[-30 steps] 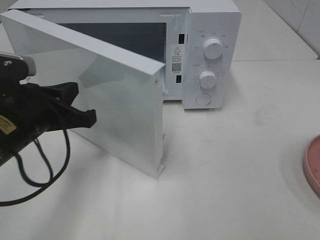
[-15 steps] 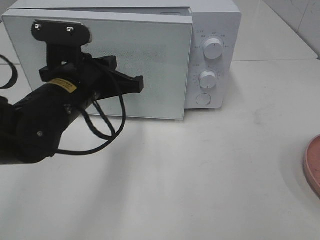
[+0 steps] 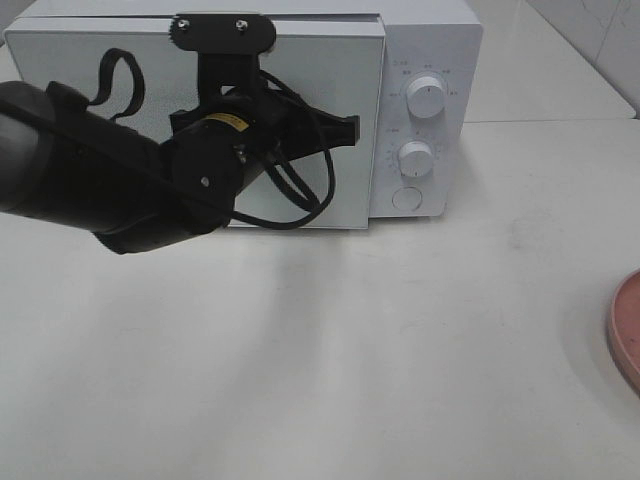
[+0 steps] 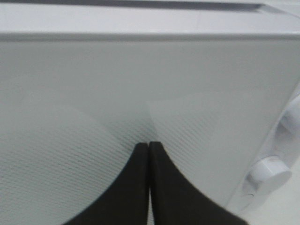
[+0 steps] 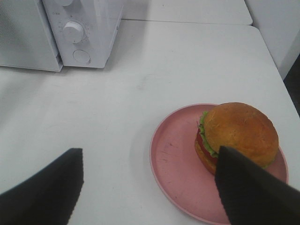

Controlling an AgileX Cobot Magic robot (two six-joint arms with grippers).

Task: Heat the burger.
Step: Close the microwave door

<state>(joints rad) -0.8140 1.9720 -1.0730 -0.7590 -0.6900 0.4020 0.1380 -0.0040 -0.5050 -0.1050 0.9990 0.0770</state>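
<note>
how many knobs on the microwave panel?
2: upper knob and lower knob, stacked on the microwave panel; a flat round button sits below.

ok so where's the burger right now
In the right wrist view the burger sits on the pink plate, toward one edge, on the table away from the slightly open microwave; the right gripper hovers open nearby.

- The microwave (image 3: 425,60) is showing smooth white plastic, its door (image 4: 93,117) finely dotted.
- The plate (image 5: 178,173) is looking matt pink.
- The counter (image 3: 400,350) is appearing smooth, faintly scuffed white.
</note>
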